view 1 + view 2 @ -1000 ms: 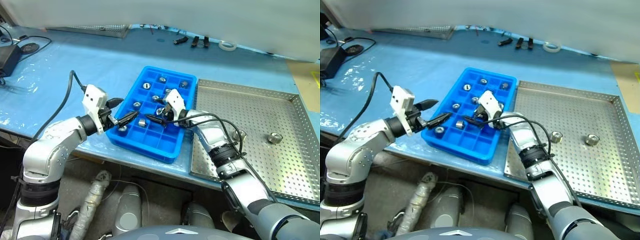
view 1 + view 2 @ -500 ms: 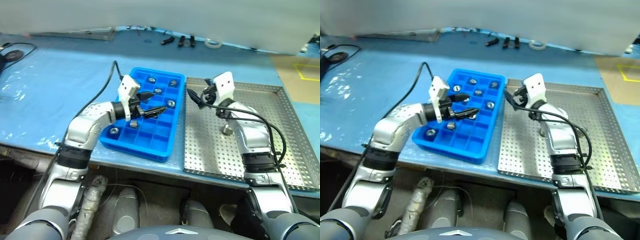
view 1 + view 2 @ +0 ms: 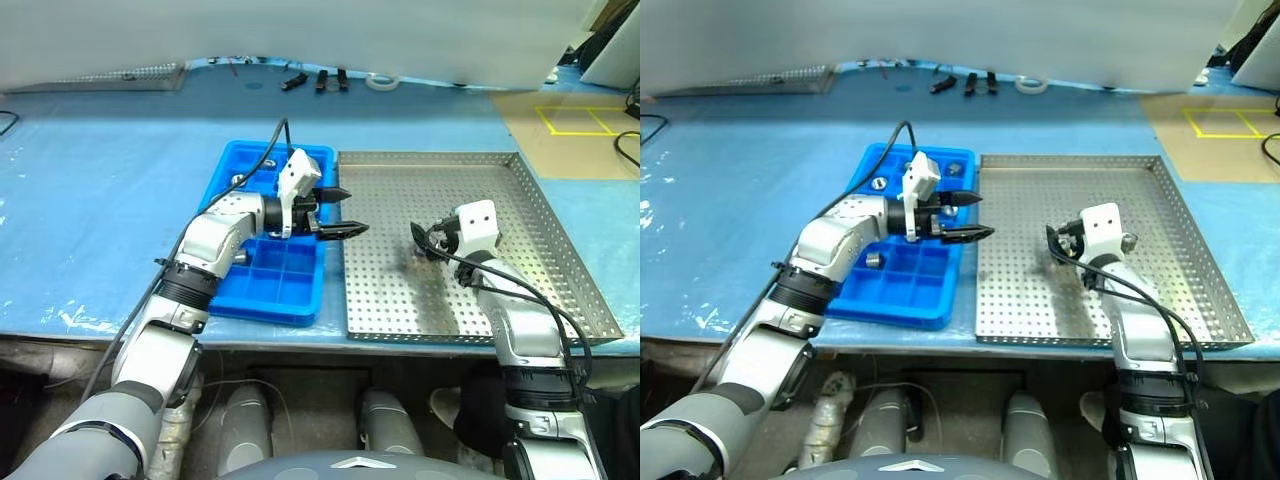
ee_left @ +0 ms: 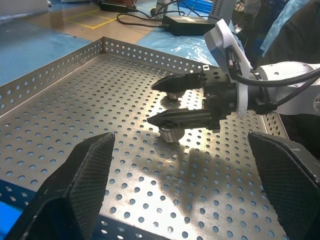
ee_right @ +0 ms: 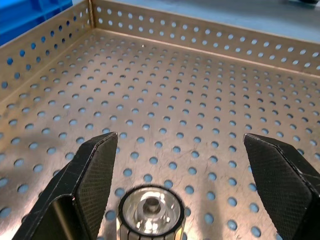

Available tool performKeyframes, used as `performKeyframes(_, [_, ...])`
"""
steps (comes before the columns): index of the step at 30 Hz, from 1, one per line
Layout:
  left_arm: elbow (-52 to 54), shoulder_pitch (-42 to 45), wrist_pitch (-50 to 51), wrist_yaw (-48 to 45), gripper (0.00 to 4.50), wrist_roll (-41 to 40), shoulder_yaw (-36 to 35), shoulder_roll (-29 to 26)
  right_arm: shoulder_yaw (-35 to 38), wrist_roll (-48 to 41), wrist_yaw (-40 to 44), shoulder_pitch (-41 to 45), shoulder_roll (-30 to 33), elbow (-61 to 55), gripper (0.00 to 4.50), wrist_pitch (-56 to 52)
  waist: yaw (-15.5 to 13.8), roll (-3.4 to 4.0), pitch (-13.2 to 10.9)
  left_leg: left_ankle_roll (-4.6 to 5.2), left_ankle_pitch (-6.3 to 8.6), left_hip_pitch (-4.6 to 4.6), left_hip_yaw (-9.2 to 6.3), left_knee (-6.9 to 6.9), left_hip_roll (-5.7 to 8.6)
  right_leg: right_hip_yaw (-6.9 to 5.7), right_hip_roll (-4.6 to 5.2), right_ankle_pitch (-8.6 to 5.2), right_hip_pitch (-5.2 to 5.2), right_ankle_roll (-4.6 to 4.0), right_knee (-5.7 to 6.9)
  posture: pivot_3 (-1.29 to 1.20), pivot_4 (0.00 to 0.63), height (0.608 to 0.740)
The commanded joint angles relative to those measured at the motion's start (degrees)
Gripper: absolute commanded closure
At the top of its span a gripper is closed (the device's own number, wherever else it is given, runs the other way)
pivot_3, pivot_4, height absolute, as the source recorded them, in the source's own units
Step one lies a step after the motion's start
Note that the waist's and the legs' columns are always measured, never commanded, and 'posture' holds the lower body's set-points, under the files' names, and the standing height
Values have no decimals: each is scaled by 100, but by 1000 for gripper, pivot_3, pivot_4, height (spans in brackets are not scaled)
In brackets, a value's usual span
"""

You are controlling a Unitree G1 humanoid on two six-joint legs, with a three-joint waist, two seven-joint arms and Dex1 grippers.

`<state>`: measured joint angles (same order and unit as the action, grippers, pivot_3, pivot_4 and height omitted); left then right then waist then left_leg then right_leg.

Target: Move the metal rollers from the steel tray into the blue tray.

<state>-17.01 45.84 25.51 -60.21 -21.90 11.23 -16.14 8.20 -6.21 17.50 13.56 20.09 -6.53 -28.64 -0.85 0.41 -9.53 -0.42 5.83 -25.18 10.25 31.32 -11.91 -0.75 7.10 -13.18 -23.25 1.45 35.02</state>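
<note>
The steel tray (image 3: 400,195) lies right of the blue tray (image 3: 262,308) on the blue table. My right gripper (image 3: 418,245) is low over the steel tray's middle, open, with one of the metal rollers (image 5: 148,210) on the floor between its fingers (image 5: 85,190), not gripped. A second roller (image 4: 172,95) sits just beyond that gripper. My left gripper (image 3: 355,211) is open and empty, pointing right across the blue tray's right edge onto the steel tray. Rollers (image 3: 874,260) rest in the blue tray's compartments, partly hidden by my left arm.
Black tools (image 3: 320,78) and a white tape roll (image 3: 380,80) lie at the table's back edge. A grey mesh tray (image 3: 130,75) sits at the back left. A brown surface with yellow tape lines (image 3: 575,120) is at the right.
The view has swung right. My right gripper left the blue tray, crossed to the steel tray and came down around a roller. My left gripper moved right to the blue tray's right edge.
</note>
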Motion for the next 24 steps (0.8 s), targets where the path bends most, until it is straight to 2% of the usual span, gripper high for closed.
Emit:
performKeyframes(1, [129, 46, -21, -78, 0, 4, -123, -84, 39, -179, 114, -14, 1, -204, 261, 86, -2, 0, 0, 2, -1, 0, 0, 0, 0, 4, 0, 1, 0, -2, 0, -287, 150, 740])
performKeyframes(13, [428, -179, 95, 42, 0, 19, -184, -234, -14, -164, 214, -130, 24, 602, 261, 262, -33, 1, 0, 7, -2, 1, 2, -1, -1, 18, 0, 3, 2, -5, -4, -238, 150, 740])
performKeyframes(21, [486, -226, 152, 48, 0, 24, -200, -271, -144, -184, 294, -105, 17, 458, 2844, 318, -41, 1, 0, 7, -2, 2, 2, -1, -1, 18, 0, 3, 4, -5, -4, -232, 150, 740])
performKeyframes(24, [614, -301, 291, -31, 0, -34, -205, -381, -199, -228, 371, -39, 37, 304, 2836, 311, -44, 1, 0, 7, -2, 2, 2, -2, -2, 18, 0, 3, 4, -5, -4, -216, 150, 740])
